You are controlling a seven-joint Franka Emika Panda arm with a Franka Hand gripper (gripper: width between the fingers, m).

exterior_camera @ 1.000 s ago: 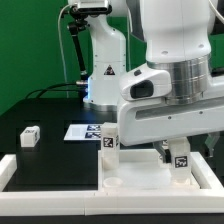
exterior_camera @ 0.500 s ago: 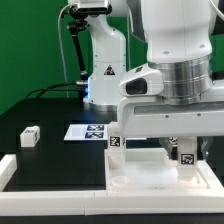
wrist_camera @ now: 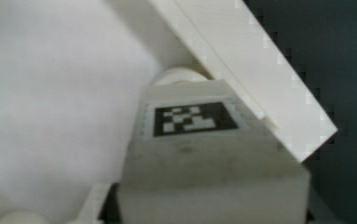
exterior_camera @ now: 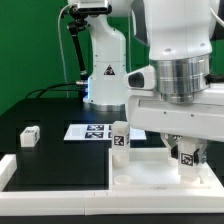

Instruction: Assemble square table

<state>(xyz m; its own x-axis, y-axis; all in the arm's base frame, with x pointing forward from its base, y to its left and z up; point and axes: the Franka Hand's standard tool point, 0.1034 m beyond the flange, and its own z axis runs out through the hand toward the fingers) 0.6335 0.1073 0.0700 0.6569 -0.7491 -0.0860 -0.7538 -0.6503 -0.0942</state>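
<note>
tool [exterior_camera: 183, 150] closed on tagged leg [exterior_camera: 184, 157] over white slab [exterior_camera: 145, 168]; second leg [exterior_camera: 120, 138] upright at slab corner; third leg [exterior_camera: 29, 135] loose on black tabletop [exterior_camera: 55, 155].

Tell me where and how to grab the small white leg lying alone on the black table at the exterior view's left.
Grip the loose leg across its two long side faces, about mid-length, coming straight down from above. It lies on its side, low and blocky, on the black table with nothing close beside it. The jaws should be able to straddle its narrow width without bumping anything.
</note>
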